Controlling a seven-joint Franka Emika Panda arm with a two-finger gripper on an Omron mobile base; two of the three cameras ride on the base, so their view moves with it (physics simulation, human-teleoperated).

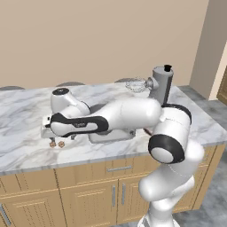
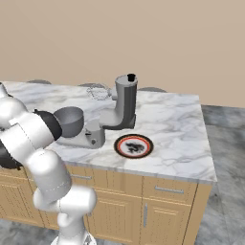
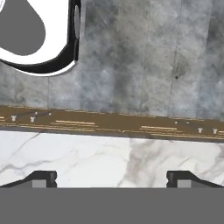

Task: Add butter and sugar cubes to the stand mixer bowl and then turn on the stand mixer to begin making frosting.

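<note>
Early in frosting job: gripper (image 3: 112, 179) w/ jaws wide apart, nothing held, above counter (image 3: 87, 153) edge; sugar cubes (image 1: 57, 144) not yet in bowl (image 2: 70, 120).

Arm stretched left — gripper (image 3: 112, 179) pointing down (jaws wide).

A white and grey marble counter (image 1: 26, 111) runs across the middle of both base views, over light wooden cabinets (image 1: 88, 195) with metal handles (image 1: 119, 169). In the right base view, a round red-rimmed plate (image 2: 134, 146) with a dark patterned centre lies flat on the marble at the middle of the frame. A plain beige wall (image 2: 167, 38) fills the top of that view. Grey floor tiles (image 3: 144, 57) take up the upper half of the hand view, with the counter's brown edge (image 3: 109, 123) as a band across its middle.
</note>
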